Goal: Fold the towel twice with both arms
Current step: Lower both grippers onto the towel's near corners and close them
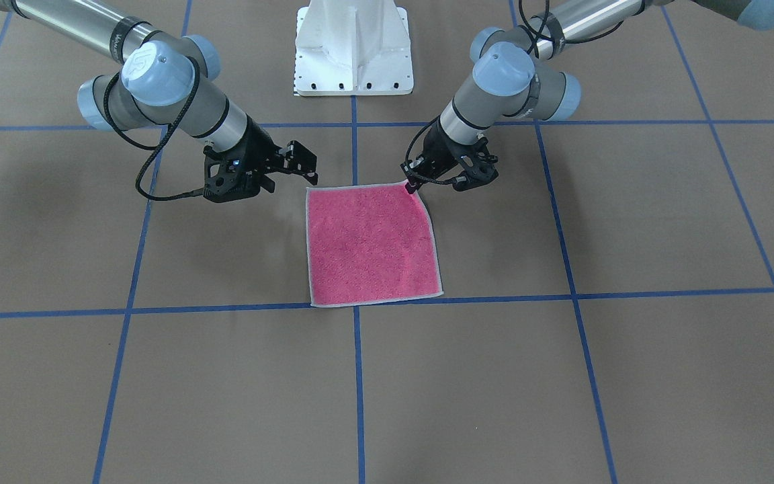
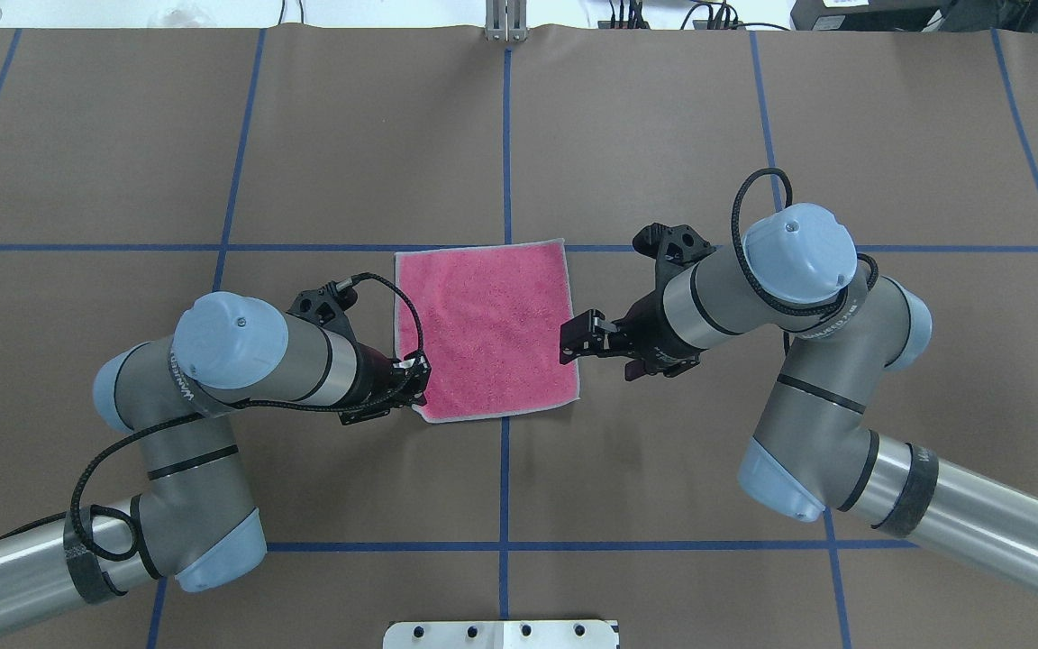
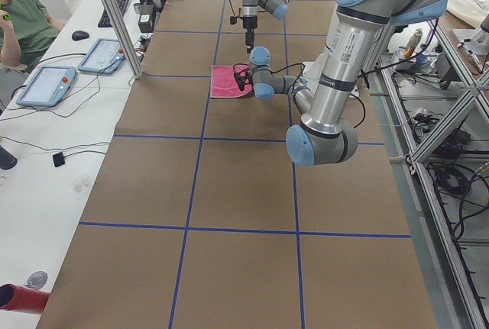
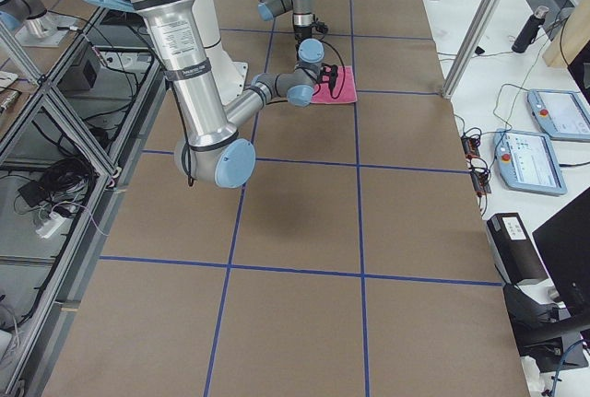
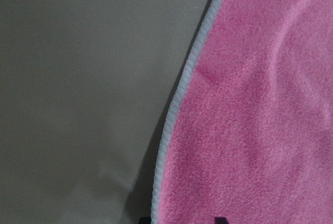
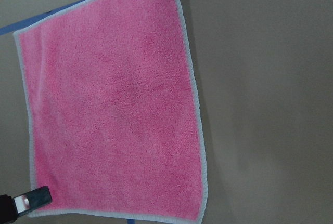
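By the robot-side edge of the tabletop (image 2: 663,135), midway along it, stands the white pedestal (image 2: 501,634). From either side of it two arms reach toward the middle, the left arm (image 2: 249,361) and the right arm (image 2: 780,297), each with its wrist turned inward at the towel (image 2: 483,329).

The left end effector (image 1: 412,184) is clenched on the towel's robot-side left corner, and that corner stands slightly raised off the brown surface. The left wrist view shows the light-grey hem (image 5: 174,104) running up from between the two fingertips. The right end effector (image 2: 571,341) is released, its fingers spread. It hangs just beside the towel's right edge, near the robot-side right corner; whether it touches the cloth I cannot tell.

The towel lies unfolded, pink face up, near the middle of the tabletop, about halfway between its left and right ends. Away from the raised corner it lies flat. Its far edge runs along a crosswise blue tape line (image 2: 77,247), and the lengthwise centre line (image 2: 506,135) passes under it.

Past the far edge of the tabletop, a person in a green top (image 3: 19,20) sits near two tablets (image 3: 46,83).
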